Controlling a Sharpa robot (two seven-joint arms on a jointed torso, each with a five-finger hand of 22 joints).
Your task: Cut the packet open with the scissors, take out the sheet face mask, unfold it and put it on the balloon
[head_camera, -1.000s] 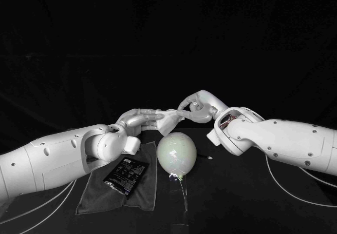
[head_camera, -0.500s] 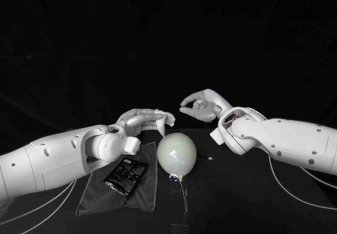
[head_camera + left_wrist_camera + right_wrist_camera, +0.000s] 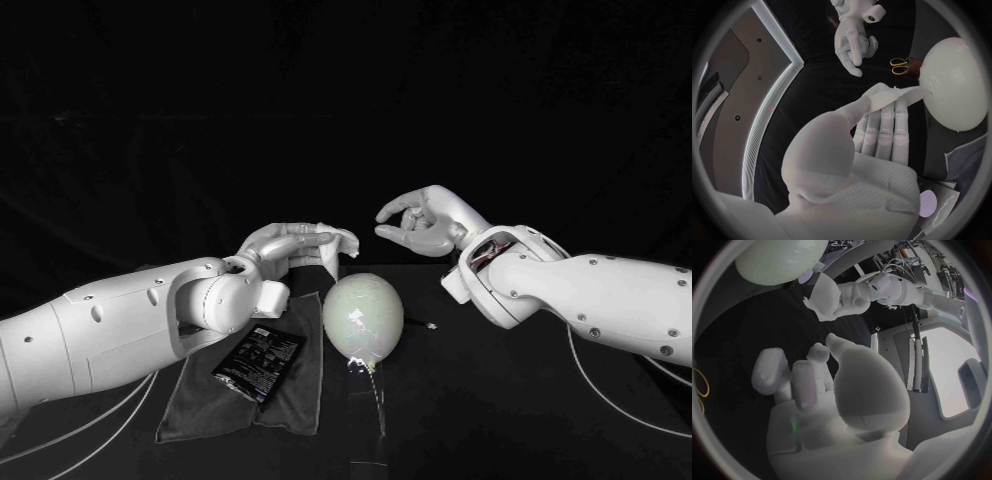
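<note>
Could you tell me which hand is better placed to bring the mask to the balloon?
Left, probably: the left hand holds the mask close by the balloon, while the right hand hangs apart, fingers curled on nothing.

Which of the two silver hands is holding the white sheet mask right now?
The left hand: it pinches the white folded sheet mask; the right hand, fingers curled, holds nothing.
</note>
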